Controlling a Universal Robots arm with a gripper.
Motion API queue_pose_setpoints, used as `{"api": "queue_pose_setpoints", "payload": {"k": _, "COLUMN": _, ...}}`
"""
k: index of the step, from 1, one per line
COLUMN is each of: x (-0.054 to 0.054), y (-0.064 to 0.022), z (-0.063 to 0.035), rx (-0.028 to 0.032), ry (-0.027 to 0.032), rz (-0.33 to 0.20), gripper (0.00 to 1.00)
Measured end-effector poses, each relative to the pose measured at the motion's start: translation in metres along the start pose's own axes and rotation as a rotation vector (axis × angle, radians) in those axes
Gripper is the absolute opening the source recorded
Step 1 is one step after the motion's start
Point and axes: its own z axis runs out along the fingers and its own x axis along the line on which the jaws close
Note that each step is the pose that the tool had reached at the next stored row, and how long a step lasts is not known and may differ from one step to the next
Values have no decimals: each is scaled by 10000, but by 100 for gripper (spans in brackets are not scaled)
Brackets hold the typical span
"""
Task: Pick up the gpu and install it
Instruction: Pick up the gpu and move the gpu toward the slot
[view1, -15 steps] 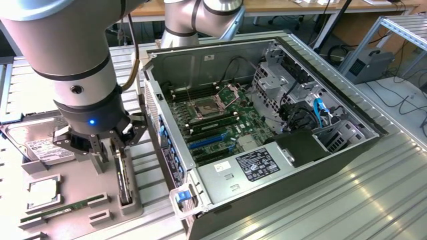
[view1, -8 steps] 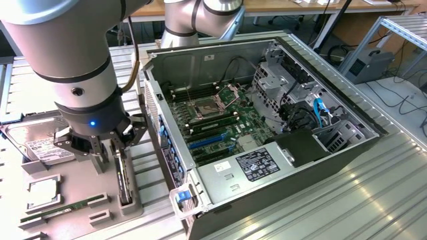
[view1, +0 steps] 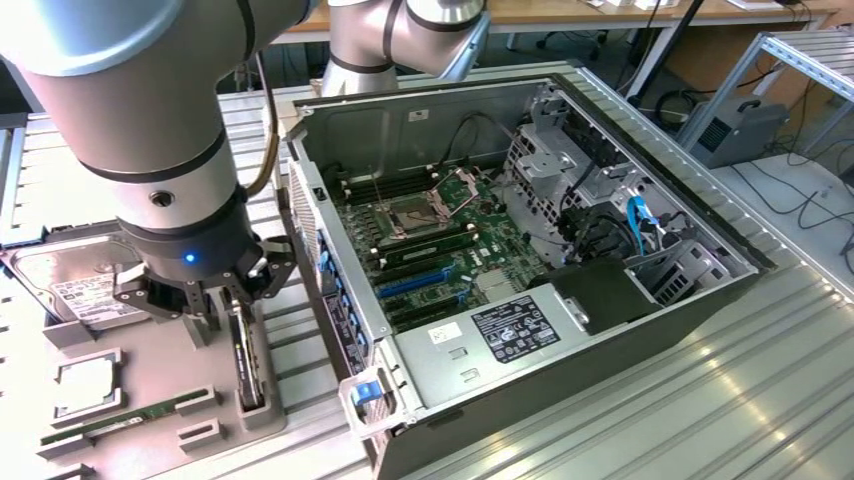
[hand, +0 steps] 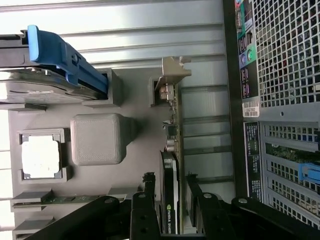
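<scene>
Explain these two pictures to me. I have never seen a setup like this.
This is a robot arm with a gripper at its end. One picture comes from a camera off the arm, the other from a camera on its wrist. An open computer case stands beside a grey tray holding a hard drive, a processor chip, a RAM stick and the gpu, which stands on edge. The gripper is open, one finger on each side of the gpu, holding nothing.
</scene>
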Motion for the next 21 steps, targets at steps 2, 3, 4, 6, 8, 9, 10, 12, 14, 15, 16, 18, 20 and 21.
{"api": "queue_pose_setpoints", "payload": {"k": 2, "x": -5, "y": -20, "z": -1, "rx": 0, "ry": 0, "rz": 1, "gripper": 38}}
{"api": "queue_pose_setpoints", "payload": {"k": 3, "x": -7, "y": -37, "z": -2, "rx": 0, "ry": 0, "rz": 1, "gripper": 38}}
{"api": "queue_pose_setpoints", "payload": {"k": 4, "x": -9, "y": -56, "z": -2, "rx": -1, "ry": -1, "rz": 1, "gripper": 38}}
{"api": "queue_pose_setpoints", "payload": {"k": 6, "x": -16, "y": -119, "z": -3, "rx": 1, "ry": 1, "rz": 1, "gripper": 38}}
{"api": "queue_pose_setpoints", "payload": {"k": 8, "x": -30, "y": -146, "z": 41, "rx": -1, "ry": 0, "rz": 1, "gripper": 38}}
{"api": "queue_pose_setpoints", "payload": {"k": 9, "x": -41, "y": -146, "z": 62, "rx": 0, "ry": 0, "rz": 1, "gripper": 38}}
{"api": "queue_pose_setpoints", "payload": {"k": 10, "x": -46, "y": -147, "z": 92, "rx": 0, "ry": 0, "rz": 2, "gripper": 38}}
{"api": "queue_pose_setpoints", "payload": {"k": 12, "x": -46, "y": -150, "z": 163, "rx": 0, "ry": 0, "rz": 1, "gripper": 38}}
{"api": "queue_pose_setpoints", "payload": {"k": 14, "x": -43, "y": -140, "z": 221, "rx": 1, "ry": 0, "rz": 12, "gripper": 38}}
{"api": "queue_pose_setpoints", "payload": {"k": 15, "x": -42, "y": -128, "z": 239, "rx": 3, "ry": 1, "rz": 18, "gripper": 38}}
{"api": "queue_pose_setpoints", "payload": {"k": 16, "x": -40, "y": -119, "z": 252, "rx": 1, "ry": 0, "rz": 24, "gripper": 38}}
{"api": "queue_pose_setpoints", "payload": {"k": 18, "x": -35, "y": -101, "z": 288, "rx": 5, "ry": 1, "rz": 43, "gripper": 38}}
{"api": "queue_pose_setpoints", "payload": {"k": 20, "x": -28, "y": -104, "z": 354, "rx": 10, "ry": 0, "rz": 57, "gripper": 38}}
{"api": "queue_pose_setpoints", "payload": {"k": 21, "x": -26, "y": -105, "z": 381, "rx": 11, "ry": -1, "rz": 61, "gripper": 38}}
